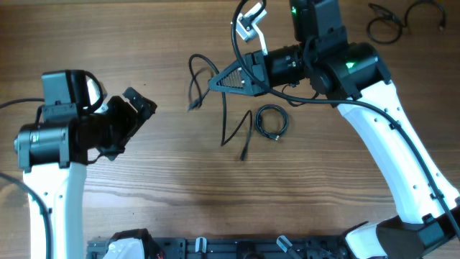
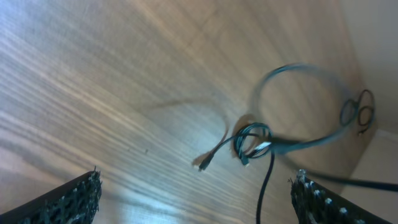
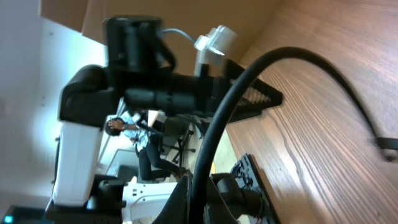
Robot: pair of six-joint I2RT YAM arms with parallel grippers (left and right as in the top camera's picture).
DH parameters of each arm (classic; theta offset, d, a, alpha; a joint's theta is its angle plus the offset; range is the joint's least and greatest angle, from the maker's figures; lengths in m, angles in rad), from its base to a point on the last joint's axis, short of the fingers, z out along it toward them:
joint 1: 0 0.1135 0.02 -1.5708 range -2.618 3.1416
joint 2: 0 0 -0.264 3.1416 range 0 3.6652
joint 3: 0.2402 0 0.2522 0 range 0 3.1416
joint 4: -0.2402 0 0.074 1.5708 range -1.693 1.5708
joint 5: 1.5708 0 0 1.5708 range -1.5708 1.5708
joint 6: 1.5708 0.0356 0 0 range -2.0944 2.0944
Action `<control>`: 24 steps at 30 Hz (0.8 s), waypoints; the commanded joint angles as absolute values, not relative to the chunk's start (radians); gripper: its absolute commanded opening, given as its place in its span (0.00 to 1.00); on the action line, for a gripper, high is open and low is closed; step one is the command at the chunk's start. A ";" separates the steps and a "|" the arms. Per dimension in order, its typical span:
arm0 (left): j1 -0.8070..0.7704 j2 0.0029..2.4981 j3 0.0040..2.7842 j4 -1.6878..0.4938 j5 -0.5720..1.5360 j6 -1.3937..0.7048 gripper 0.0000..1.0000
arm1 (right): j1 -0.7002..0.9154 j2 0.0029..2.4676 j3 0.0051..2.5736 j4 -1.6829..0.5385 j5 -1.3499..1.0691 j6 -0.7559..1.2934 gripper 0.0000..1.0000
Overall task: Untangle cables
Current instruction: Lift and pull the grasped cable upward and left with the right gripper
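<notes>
Pulling-apart step: right fingers (image 1: 218,81) clamp a cable loop (image 3: 214,124) at upper centre, small coil (image 1: 272,121) on the worktop (image 1: 215,201) just below; next, the wide-open, empty left fingers (image 1: 131,119) likely must grasp a trailing strand (image 1: 223,119).

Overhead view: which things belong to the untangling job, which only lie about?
Job: loose thin black cable in the right hand; small coiled black cable; thin black cords in the far corner.
Not job: white bracket on the right gripper; thick black wire at left edge.
</notes>
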State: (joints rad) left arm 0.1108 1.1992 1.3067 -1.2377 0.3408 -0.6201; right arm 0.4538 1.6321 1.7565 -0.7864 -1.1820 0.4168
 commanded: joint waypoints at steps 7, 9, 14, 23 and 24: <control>0.107 1.428 1.307 -1.201 0.532 -0.581 1.00 | 0.458 1.612 1.763 -0.621 -1.402 0.478 0.04; 0.107 1.433 1.307 -1.168 0.574 -0.554 1.00 | 0.462 1.612 1.762 -0.621 -1.415 0.477 0.04; 0.110 1.435 1.307 -1.081 0.580 -0.558 1.00 | 0.478 1.612 1.762 -0.621 -1.417 0.479 0.04; 0.107 1.468 1.307 -1.182 0.473 -0.554 0.37 | 0.480 1.612 1.762 -0.588 -1.415 0.521 0.04; 0.107 1.468 1.307 -1.182 0.474 -0.554 0.40 | 0.480 1.612 1.762 -0.588 -1.416 0.527 0.04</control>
